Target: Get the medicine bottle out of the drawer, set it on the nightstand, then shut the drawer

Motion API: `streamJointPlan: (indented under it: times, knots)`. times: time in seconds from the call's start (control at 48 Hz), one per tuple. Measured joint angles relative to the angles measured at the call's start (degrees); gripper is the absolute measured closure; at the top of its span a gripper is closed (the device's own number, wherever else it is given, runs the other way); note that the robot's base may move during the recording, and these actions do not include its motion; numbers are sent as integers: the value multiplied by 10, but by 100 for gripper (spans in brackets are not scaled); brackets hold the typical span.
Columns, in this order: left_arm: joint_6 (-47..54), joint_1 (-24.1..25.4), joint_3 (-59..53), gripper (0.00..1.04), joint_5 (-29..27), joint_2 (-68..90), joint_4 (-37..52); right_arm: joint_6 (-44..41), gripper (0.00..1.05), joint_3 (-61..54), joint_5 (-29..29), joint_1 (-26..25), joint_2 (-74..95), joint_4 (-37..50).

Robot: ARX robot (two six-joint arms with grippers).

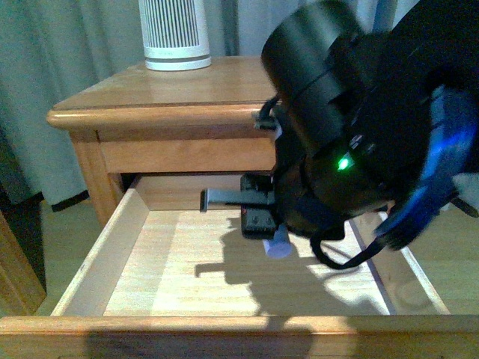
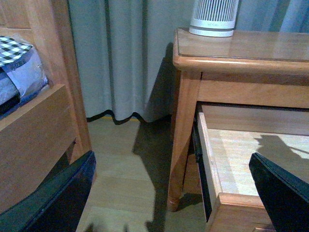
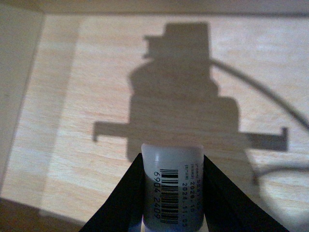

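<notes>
The right end effector (image 1: 274,241) hangs over the open drawer (image 1: 105,258), its two dark fingers (image 3: 120,205) pinching the medicine bottle (image 3: 172,193) from either side. In the right wrist view the bottle's white body stands between the fingers with its barcode and printed numbers facing the camera. The arm's shadow falls on the pale wood floor of the drawer beyond it, apart from the bottle, so the bottle appears to be held clear of the bottom. In the front view the bottle (image 1: 278,244) shows as a small pale cylinder under the bulky black arm, over the middle of the drawer. The drawer is pulled well out from the nightstand (image 1: 172,93), and a white ribbed cylinder (image 1: 175,34) stands at the back of the nightstand's top. The left end effector (image 2: 169,203) is off to the side of the nightstand, over the floor (image 2: 130,159), with its fingers (image 2: 58,203) spread wide and nothing between them. A grey curtain (image 2: 120,58) hangs behind, and a wooden bed frame (image 2: 43,130) with checked bedding stands nearby.
</notes>
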Motion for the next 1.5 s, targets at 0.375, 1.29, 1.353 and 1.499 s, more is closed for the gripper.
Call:
streamJointPlan:
  times: [0.375, 1.29, 1.353, 1.499]
  knots:
    - [0, 0, 0, 6, 0, 0, 0, -111, 75, 44, -11, -42, -185, -16]
    - [0, 0, 0, 6, 0, 0, 0, -210, 74, 557, 78, -82, 203, -166]
    - [0, 0, 0, 6, 0, 0, 0, -209, 59, 557, 75, -81, 203, -158]
    - [0, 0, 0, 6, 0, 0, 0, -210, 30, 514, 64, -79, 177, -115]
